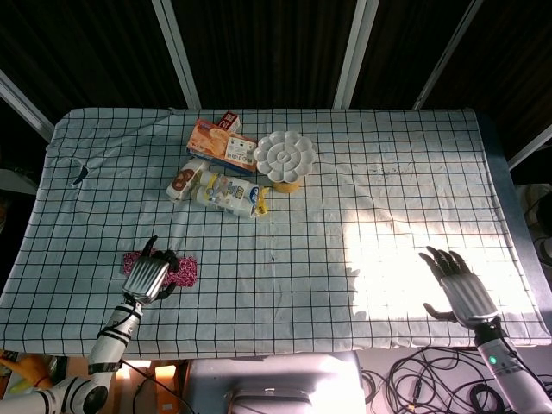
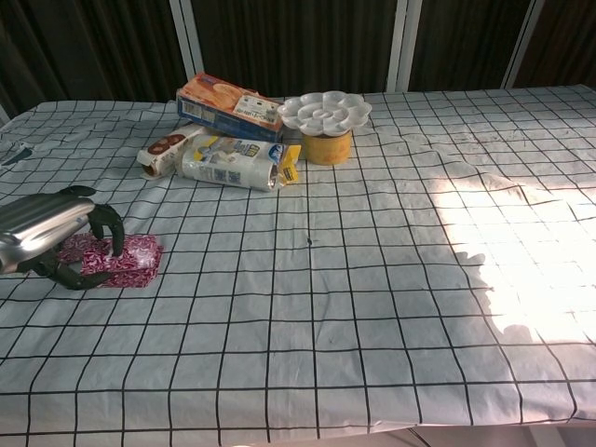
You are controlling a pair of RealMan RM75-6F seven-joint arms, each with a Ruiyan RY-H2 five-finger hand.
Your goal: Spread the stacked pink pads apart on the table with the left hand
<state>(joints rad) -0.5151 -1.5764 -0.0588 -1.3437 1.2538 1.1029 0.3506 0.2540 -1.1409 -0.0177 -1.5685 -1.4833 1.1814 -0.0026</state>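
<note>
Several dark fingers (image 2: 110,226) of the left hand (image 2: 51,233), curled downward, press their tips on the pink pads (image 2: 116,260); nothing is gripped. Hand back: smooth silver metal. Pads: flat, speckled pink-and-white, rectangular, overlapping, lying near the front left of the table (image 1: 388,155); in the head view they show on either side of the hand. Table cover: white cloth with black grid, slightly wrinkled, a bright sun patch at right. Right hand (image 1: 457,286): held above that sunlit cloth, fingers spread, holding nothing. Farther back, well apart from the pads: orange biscuit box (image 2: 229,104), white wrapped packet (image 2: 230,162), small round-printed packet (image 2: 166,152), white flower-shaped dish (image 2: 324,111) atop a yellow cup (image 2: 327,146). Printing on the packages is too small to read.
</note>
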